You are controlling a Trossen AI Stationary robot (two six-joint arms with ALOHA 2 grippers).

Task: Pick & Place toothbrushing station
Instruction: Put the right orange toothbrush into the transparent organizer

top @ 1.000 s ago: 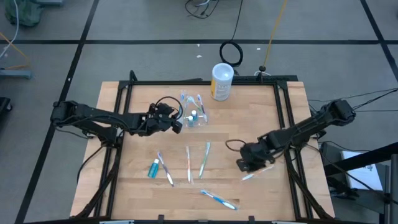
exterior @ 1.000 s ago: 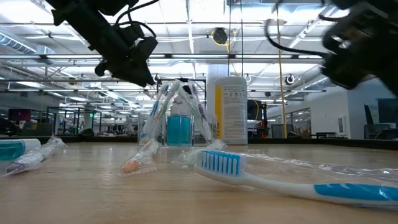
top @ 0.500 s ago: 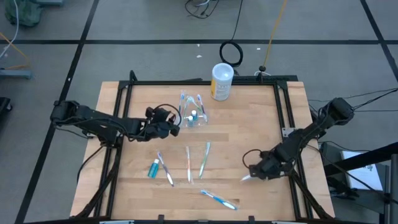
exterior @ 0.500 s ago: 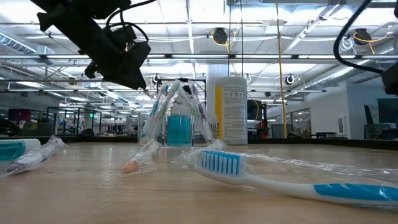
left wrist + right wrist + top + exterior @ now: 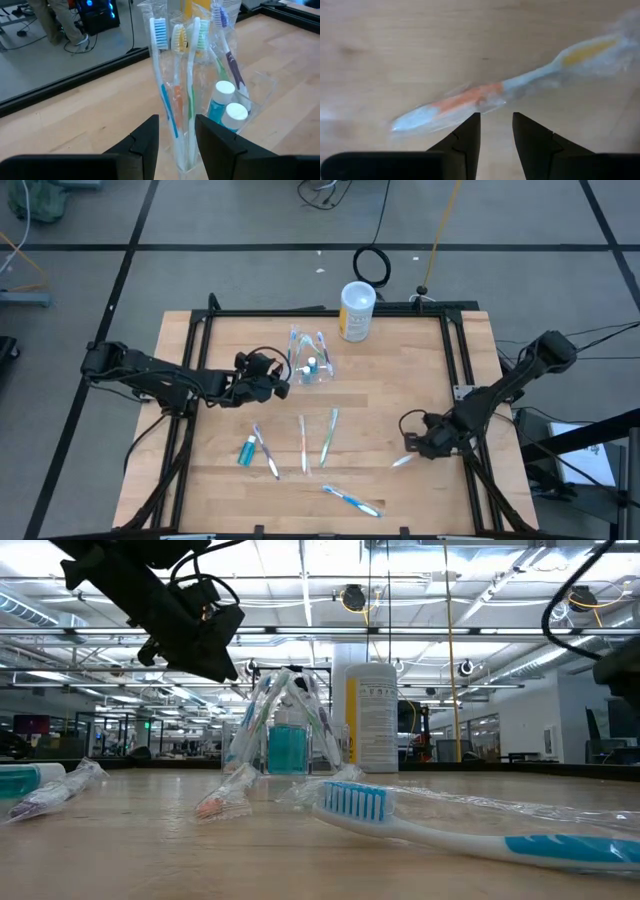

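Note:
The clear cup (image 5: 312, 372) stands upright on the table's far middle. It holds several wrapped toothbrushes (image 5: 175, 75) and two teal tubes (image 5: 225, 102). My left gripper (image 5: 284, 386) is open, just left of the cup and level with it. In the left wrist view (image 5: 176, 130) the brushes show through the gap between its fingers. Whether they touch does not show. My right gripper (image 5: 420, 446) is open near the table's right edge, pointing down. A wrapped white-and-orange toothbrush (image 5: 485, 97) lies flat on the wood just beyond its fingertips (image 5: 496, 122), also in the high view (image 5: 402, 462).
A white canister with a yellowish label (image 5: 357, 310) stands at the far edge behind the cup. Three wrapped toothbrushes (image 5: 303, 445) and a teal tube (image 5: 246, 451) lie at the near middle. A blue toothbrush (image 5: 352, 500) lies near the front edge. A black frame (image 5: 190, 380) borders the table.
My right gripper has drawn back toward the table's right edge, and the white-and-orange toothbrush lies on the wood beside it. My left gripper has backed a little toward the left edge, away from the cup, then kept still.

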